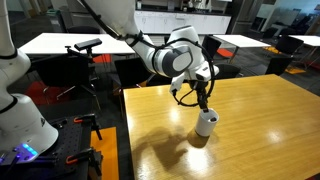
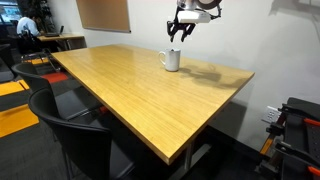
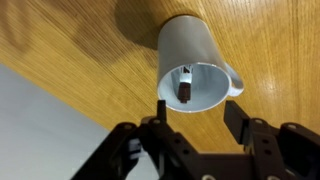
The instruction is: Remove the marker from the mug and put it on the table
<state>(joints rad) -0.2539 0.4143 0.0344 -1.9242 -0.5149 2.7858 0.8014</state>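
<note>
The bench (image 2: 130,90) has a light yellow-brown wood top with visible grain, smooth and glossy enough to carry soft reflections. The mug (image 1: 206,123) looks smooth and white with a faint sheen outside, whether ceramic or plastic cannot be told, and its inside is paler and brighter in the wrist view, where the marker (image 3: 185,88) shows as smooth plastic, white with a dark end. The fingers (image 3: 236,122) look matt black, while the arm shell (image 1: 178,55) is smooth, glossy white plastic.
</note>
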